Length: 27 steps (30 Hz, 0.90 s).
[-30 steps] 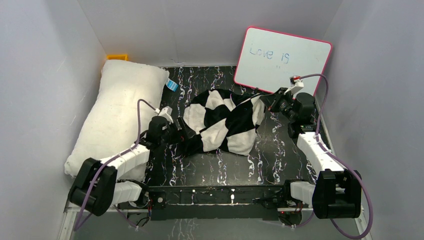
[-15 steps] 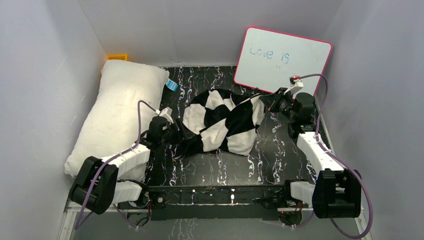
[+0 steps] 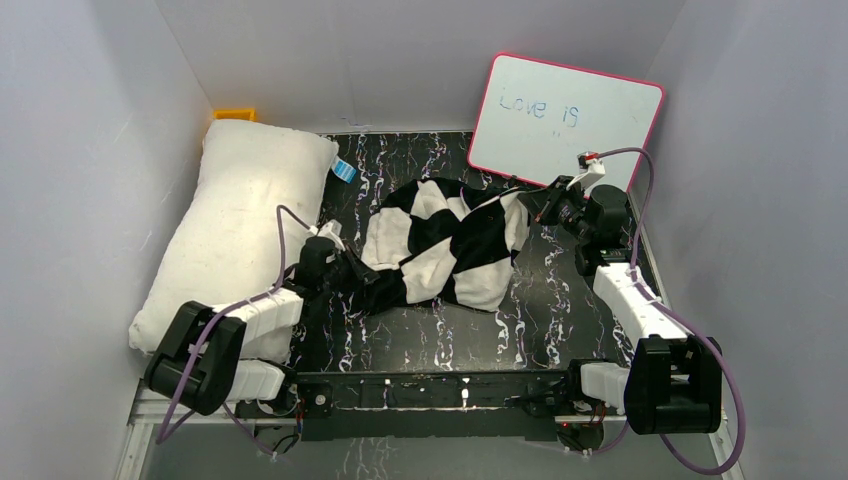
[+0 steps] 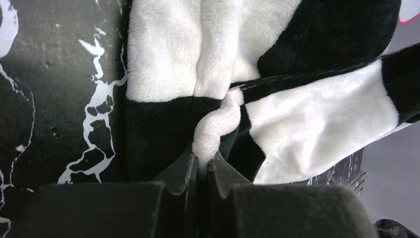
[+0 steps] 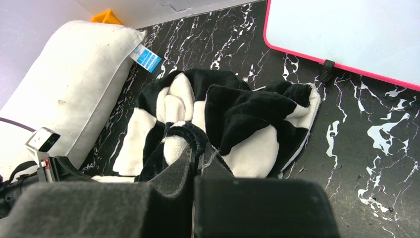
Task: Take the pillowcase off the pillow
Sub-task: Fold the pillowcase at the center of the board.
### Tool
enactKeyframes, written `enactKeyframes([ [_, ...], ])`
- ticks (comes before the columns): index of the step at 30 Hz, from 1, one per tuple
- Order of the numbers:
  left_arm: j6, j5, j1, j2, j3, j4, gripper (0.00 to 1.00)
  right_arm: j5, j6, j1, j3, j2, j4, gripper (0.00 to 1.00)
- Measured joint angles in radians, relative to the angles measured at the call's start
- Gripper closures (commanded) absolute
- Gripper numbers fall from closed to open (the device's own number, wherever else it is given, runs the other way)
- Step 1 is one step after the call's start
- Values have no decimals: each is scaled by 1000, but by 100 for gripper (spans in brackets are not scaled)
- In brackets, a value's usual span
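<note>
1. Black marbled table (image 3: pixel 440 340) fills the floor of a white-walled booth
2. Pillow (image 3: pixel 240 220) lies bare along the left wall, already out of its cover
3. Pillowcase (image 3: pixel 450 245) sits bunched mid-table, just right of the pillow and apart from it
4. Left gripper (image 4: pixel 203 166), spread open a second ago, now pinches a white fold at the cover's near-left edge; with both ends held, the cover looks ready to lift
5. Right gripper (image 5: pixel 197 148) stays clamped on the far-right fabric, unchanged

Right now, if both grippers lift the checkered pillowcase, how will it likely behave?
Probably floppy: the pillowcase lies crumpled, so it should sag between the left gripper and right gripper. Likely not slippery: its pile looks plush.
</note>
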Motion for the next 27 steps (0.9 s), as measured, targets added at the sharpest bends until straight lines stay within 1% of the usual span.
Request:
enactKeyframes([
  [3,67,25,5,-3,30,-23,100,-1,0,0,0,0,0,100],
  [5,164,84,9,-6,98,-69,100,-2,1,0,0,0,0,100],
  [6,233,134,11,-6,170,-127,100,-5,3,0,0,0,0,100],
  [8,369,235,11,3,333,-222,100,-12,8,0,1,0,1,100],
  [10,533,372,12,23,539,-339,100,-24,20,0,1,0,3,100],
  [12,705,532,25,53,714,-490,100,-35,27,0,5,1,3,100],
  [15,925,785,64,120,885,-717,100,-47,38,0,28,10,-7,100],
  [17,959,859,101,156,918,-764,100,-54,43,2,61,25,-32,100],
  [18,944,863,119,168,917,-757,100,-57,46,3,85,37,-48,100],
  [20,881,798,147,169,905,-697,100,-62,50,5,136,61,-70,100],
  [23,796,618,185,144,906,-579,100,-64,54,10,228,86,-111,100],
  [27,733,353,225,136,1015,-486,100,-50,56,10,387,90,-153,100],
])
